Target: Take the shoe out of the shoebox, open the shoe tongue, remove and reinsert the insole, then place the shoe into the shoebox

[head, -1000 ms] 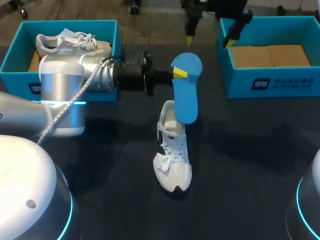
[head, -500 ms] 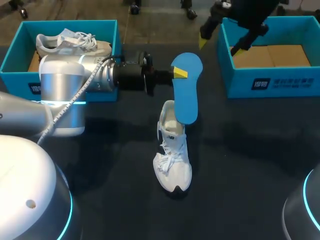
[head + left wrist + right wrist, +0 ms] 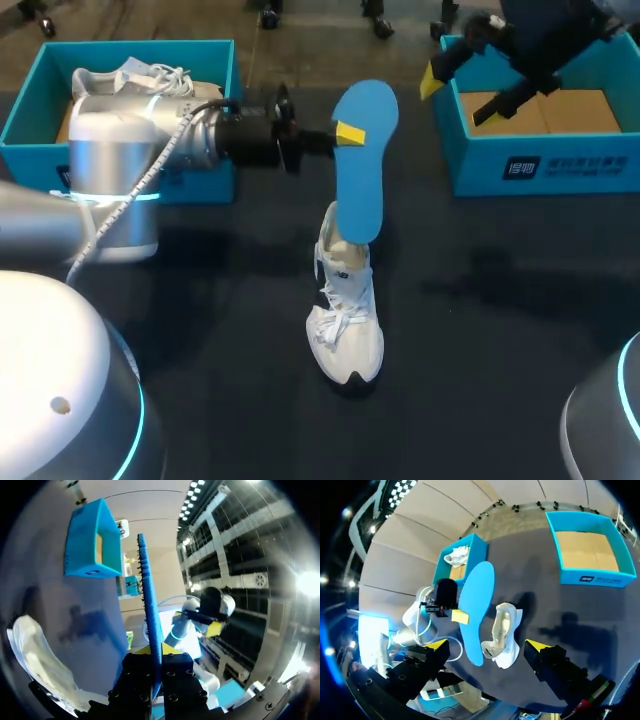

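Shoe point(image 3: 345, 320): laid on the table, toe toward the robot.
Insole point(image 3: 362, 170): held upright over the shoe's heel.
Left gripper point(image 3: 345, 135): clamped on the insole, above the shoe.
Right gripper point(image 3: 457, 95): spread wide, nothing held, well beyond the shoe.

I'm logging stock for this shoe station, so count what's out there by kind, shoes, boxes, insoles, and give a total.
Teal cardboard shoeboxes: 2, left and right
White lace-up sneakers: 2, one on the table, one in the left shoebox
Blue foam insole: 1, in the left gripper
Total: 5
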Controlling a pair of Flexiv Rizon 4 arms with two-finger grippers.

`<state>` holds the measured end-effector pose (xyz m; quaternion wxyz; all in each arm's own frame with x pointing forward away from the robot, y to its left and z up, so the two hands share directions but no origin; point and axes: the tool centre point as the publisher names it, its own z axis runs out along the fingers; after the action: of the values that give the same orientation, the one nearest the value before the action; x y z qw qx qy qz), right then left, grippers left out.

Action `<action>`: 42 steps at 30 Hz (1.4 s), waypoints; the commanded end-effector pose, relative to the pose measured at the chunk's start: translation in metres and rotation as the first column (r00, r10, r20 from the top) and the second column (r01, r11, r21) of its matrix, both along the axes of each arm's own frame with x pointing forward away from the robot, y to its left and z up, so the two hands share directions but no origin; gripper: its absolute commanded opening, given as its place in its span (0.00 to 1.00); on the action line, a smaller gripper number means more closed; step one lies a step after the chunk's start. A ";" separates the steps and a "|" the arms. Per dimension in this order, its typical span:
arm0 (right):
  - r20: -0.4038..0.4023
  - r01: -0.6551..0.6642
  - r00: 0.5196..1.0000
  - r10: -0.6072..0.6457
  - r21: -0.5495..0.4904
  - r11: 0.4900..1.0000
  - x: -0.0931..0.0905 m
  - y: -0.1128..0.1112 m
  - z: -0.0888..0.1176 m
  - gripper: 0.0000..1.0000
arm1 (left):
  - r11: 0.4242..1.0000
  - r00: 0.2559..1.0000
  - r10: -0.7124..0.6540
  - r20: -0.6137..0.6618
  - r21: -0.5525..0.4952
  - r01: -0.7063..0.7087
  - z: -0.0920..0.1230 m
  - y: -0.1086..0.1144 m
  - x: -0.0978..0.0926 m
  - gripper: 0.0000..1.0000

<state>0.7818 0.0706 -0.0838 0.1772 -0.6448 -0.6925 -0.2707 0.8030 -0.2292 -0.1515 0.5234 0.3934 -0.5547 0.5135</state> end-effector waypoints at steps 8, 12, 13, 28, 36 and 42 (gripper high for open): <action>-0.001 -0.025 1.000 0.026 0.247 0.969 -0.001 -0.009 -0.010 1.00 | 0.996 0.952 -0.028 0.306 -0.067 0.051 0.014 0.004 0.013 0.00; 0.013 -0.027 1.000 0.024 0.313 0.949 -0.003 -0.012 -0.012 1.00 | 0.995 0.884 0.005 0.468 -0.087 0.040 0.023 0.006 0.014 0.00; 0.008 -0.021 1.000 0.020 0.322 0.946 -0.004 -0.012 -0.013 1.00 | 0.995 0.875 0.012 0.485 -0.096 0.039 0.024 0.007 0.014 0.00; 0.030 0.014 0.999 -0.031 0.464 0.886 -0.003 -0.019 -0.019 1.00 | 0.978 0.622 0.112 0.775 -0.196 0.068 0.048 0.010 0.021 0.00; 0.030 0.029 0.998 -0.054 0.543 0.839 0.000 -0.022 -0.023 1.00 | 0.982 0.347 0.167 0.923 -0.186 0.023 0.053 0.009 0.022 0.00; 0.020 0.037 0.998 -0.057 0.558 0.829 0.004 -0.021 -0.024 1.00 | 0.990 0.075 0.142 0.987 -0.142 -0.009 0.046 0.008 0.022 0.00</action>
<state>0.7843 0.0472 -0.1052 0.3358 -0.5795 -0.5723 -0.4731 0.8344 -0.2222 -0.1064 0.0985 -0.0175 -0.7021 0.7050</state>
